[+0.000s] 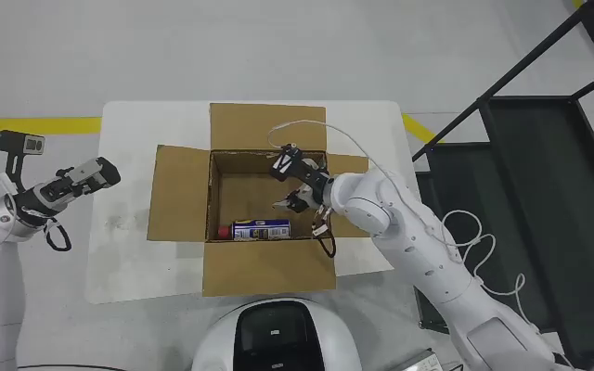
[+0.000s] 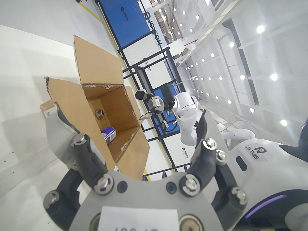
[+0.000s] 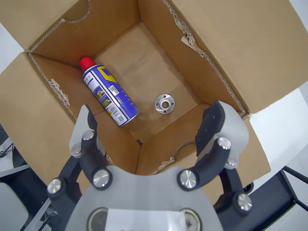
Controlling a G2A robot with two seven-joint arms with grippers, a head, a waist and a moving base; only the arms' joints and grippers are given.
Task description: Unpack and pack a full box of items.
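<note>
Likely unpack step. Right gripper (image 3: 149, 111) hangs over the box (image 3: 216, 37) mouth, jaws wide apart and empty. Spray can (image 3: 109, 92) lies on its side on the box floor by a wall, with the flange (image 3: 165, 103) flat nearby. Both sit below the jaws, not between them. Next: descend, centre on one, close. Left gripper (image 2: 127, 121) is spread wide, empty, well outside the box.

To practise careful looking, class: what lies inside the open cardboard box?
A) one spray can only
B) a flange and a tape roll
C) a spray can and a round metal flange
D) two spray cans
C: in the right wrist view a blue spray can lies on its side and a metal flange sits apart from it on the floor of the cardboard box.
</note>
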